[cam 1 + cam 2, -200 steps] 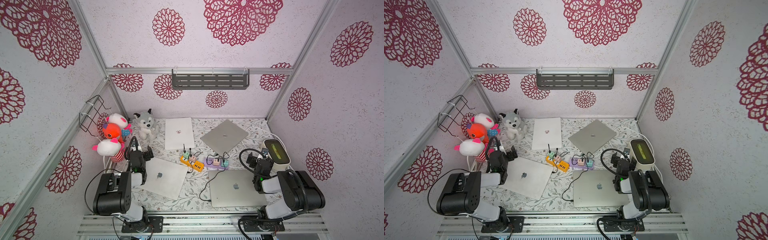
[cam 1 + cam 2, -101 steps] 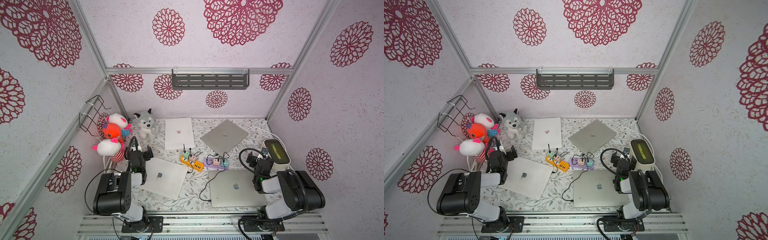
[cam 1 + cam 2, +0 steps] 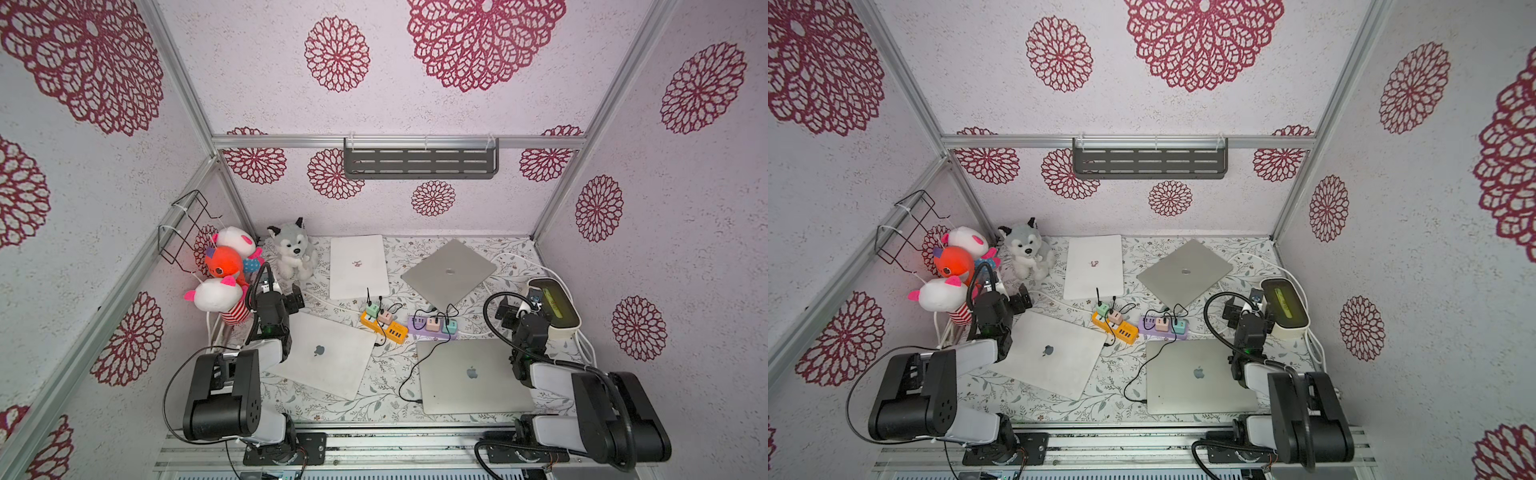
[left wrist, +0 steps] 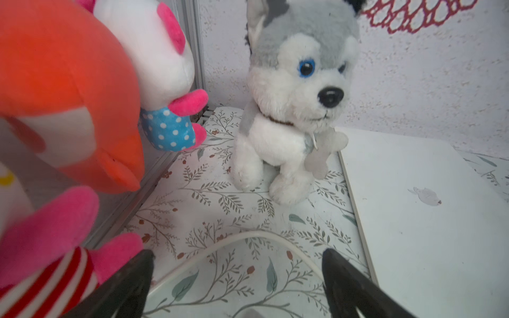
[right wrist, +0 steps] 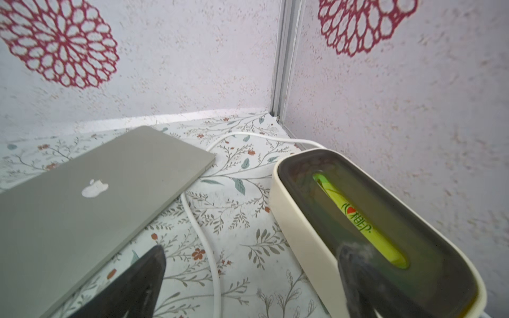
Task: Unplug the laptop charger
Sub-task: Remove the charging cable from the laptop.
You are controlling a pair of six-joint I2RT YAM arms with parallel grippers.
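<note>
In both top views the black charger cable (image 3: pixel 419 401) is seen plugged into the left-hand edge of the near grey laptop (image 3: pixel 471 376), which lies closed on the desk (image 3: pixel 324 409). From there the cable is looped back to the purple power strip (image 3: pixel 432 326); which of the pastel adapters on that strip it enters cannot be made out. An orange power strip (image 3: pixel 384 326) lies just beside the purple one, and its thin leads are too tangled to be told apart. The left gripper (image 4: pixel 237 252) is raised above the desk near the husky plush (image 4: pixel 292 110), jaws spread wide and empty, with a white cable (image 4: pixel 248 236) lying on the desk beneath them. Only the jaw tips are caught in the left wrist view, the rest being cut off by the frame edge. One corner of the near white laptop (image 3: pixel 322 355) is covered by the left arm. The right gripper (image 5: pixel 253 247) is positioned beside the cream box (image 5: pixel 303 220), jaws likewise spread and empty. One tip overlaps the box's dark top in the right wrist view; whether contact is made cannot be told. Both grippers are well apart from the charger plug.
</note>
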